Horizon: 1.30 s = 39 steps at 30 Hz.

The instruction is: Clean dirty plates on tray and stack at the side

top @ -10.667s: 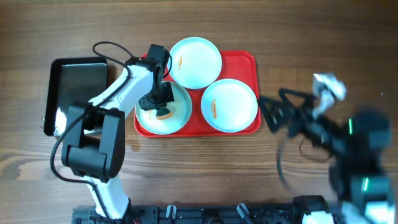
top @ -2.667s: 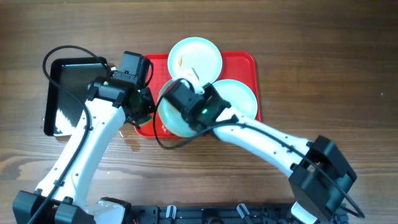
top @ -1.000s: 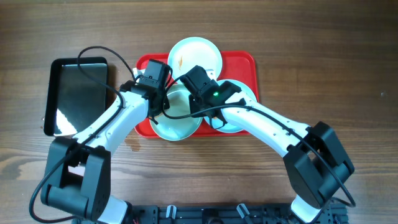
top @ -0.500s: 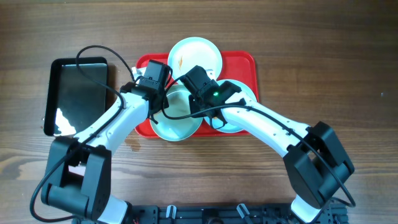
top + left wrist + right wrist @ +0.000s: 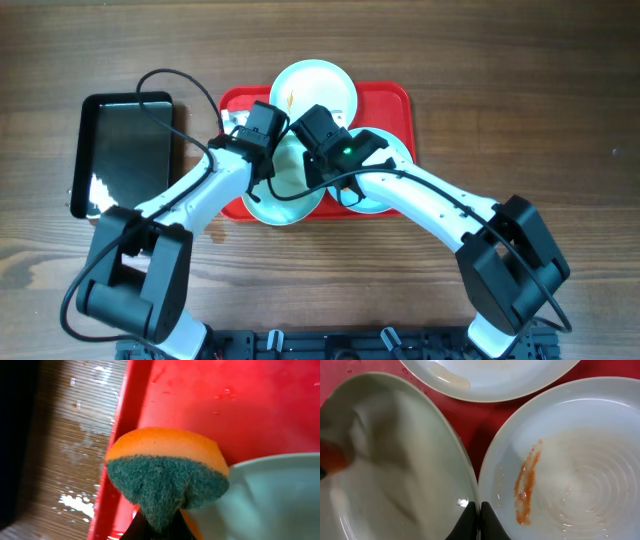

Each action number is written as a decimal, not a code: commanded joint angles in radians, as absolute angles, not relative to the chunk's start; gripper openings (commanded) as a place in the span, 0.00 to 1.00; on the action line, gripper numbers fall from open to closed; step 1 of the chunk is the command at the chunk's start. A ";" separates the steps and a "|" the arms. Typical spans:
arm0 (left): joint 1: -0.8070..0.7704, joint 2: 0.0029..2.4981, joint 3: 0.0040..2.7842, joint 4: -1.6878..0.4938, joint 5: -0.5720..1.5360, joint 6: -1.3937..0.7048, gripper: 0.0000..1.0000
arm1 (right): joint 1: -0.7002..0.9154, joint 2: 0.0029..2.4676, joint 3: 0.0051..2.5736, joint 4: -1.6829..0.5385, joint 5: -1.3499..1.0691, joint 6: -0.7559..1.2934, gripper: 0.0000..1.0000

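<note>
1. The right fingers (image 5: 468, 522) are clenching the rim of the nearest plate (image 5: 285, 200), gripping it at its 3 o'clock edge.
2. That plate is sitting at the 7 o'clock corner of the red tray (image 5: 400, 100), and its near rim is reaching past the tray's front edge over the wooden bench (image 5: 500, 60).
3. The left fingers (image 5: 140, 530) are pinching an orange sponge (image 5: 167, 475) with a green scouring face, holding it by its lower tip.
4. The sponge is hovering over the tray just beside the held plate's 10 o'clock rim. Whether it is touching the plate cannot be told.
5. Small wet spots are shining on the bench at 9 o'clock of the tray.
6. A second plate (image 5: 580, 460) is lying at 3 o'clock of the held one, their rims just beside each other, and it is carrying an orange smear (image 5: 527, 480).
7. A black tray (image 5: 125, 140) is resting on the bench, well apart at 9 o'clock of the red tray.
8. The third plate (image 5: 320, 95) is lying at the tray's far edge, showing a faint orange mark near its 9 o'clock side.
</note>
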<state>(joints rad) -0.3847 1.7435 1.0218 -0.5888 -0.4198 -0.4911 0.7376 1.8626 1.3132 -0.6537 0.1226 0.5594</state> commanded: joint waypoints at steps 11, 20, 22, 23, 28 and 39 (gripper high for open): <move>-0.388 1.726 1.016 -0.622 -0.704 -0.517 0.04 | 0.733 1.875 1.311 -0.649 0.140 0.551 0.04; -0.388 1.522 1.016 -0.651 -0.414 -0.719 0.04 | 0.733 1.833 1.312 -0.649 0.274 0.548 0.04; -0.388 1.507 1.016 -0.654 -0.348 -0.719 0.04 | 0.733 1.793 1.312 -0.649 0.332 0.519 0.05; -0.388 1.507 1.016 -0.656 -0.319 -0.719 0.04 | 0.733 1.776 1.312 -0.649 0.360 0.511 0.04; -0.383 1.519 1.013 -0.688 -0.296 -0.719 0.04 | 0.733 1.660 1.312 -0.656 0.574 0.462 0.04; -0.331 1.519 1.013 -0.704 -0.281 -0.719 0.04 | 0.784 1.600 1.311 -0.626 0.957 0.173 0.04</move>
